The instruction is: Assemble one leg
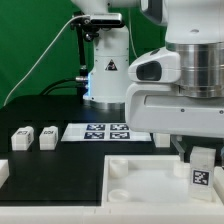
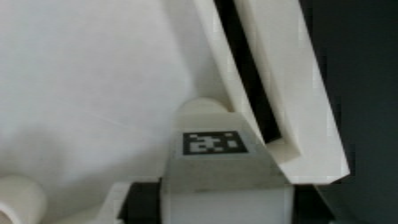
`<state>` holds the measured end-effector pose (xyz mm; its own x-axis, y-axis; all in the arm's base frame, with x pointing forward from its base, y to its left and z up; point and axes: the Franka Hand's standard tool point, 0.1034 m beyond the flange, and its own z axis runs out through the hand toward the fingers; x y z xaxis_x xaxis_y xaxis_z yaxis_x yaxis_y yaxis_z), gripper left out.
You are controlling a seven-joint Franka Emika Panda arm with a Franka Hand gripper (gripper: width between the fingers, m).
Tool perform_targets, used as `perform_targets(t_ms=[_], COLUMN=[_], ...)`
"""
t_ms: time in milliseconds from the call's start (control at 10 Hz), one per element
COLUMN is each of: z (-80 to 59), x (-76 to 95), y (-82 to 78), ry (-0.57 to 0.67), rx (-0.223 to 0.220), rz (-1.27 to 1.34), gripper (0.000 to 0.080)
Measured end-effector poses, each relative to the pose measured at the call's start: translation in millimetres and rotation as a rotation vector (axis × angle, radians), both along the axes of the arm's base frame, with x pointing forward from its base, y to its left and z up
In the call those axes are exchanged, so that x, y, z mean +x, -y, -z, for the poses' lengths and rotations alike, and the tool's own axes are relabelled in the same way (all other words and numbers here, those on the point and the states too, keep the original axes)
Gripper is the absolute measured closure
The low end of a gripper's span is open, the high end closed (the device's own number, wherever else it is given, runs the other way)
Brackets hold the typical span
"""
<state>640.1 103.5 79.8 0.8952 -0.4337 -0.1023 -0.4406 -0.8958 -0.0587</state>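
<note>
My gripper [image 1: 200,156] is shut on a leg [image 1: 202,172], a small white block with a black-and-white tag facing the camera. It holds the leg upright over the right end of the large white tray [image 1: 130,168], close to the tray's rim. Whether the leg touches the tray cannot be told. In the wrist view the leg [image 2: 214,165] sits between my dark fingers [image 2: 143,198], with my gripper [image 2: 226,200] just above the tray's floor [image 2: 89,80] and next to its raised rim [image 2: 285,100]. A round socket [image 2: 15,200] shows at the frame's edge.
Two more legs [image 1: 20,138] [image 1: 47,135] lie on the black table at the exterior view's left. The marker board [image 1: 105,131] lies behind the tray. Another white part [image 1: 3,172] shows at the left edge. The arm's base [image 1: 105,70] stands at the back.
</note>
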Motion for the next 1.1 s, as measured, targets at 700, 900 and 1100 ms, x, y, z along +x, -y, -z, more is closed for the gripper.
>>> perform_targets(t_ms=[700, 900, 1100], z=[2.2, 2.1, 2.2], x=[-0.8, -0.8, -0.8], y=[-1.8, -2.1, -1.8], ry=[-0.064, -0.059, -0.043], rx=[-0.003, 0.0, 0.008], rz=[0.525, 0.484, 0.348], gripper=[0.0432, 0.0297, 0.016])
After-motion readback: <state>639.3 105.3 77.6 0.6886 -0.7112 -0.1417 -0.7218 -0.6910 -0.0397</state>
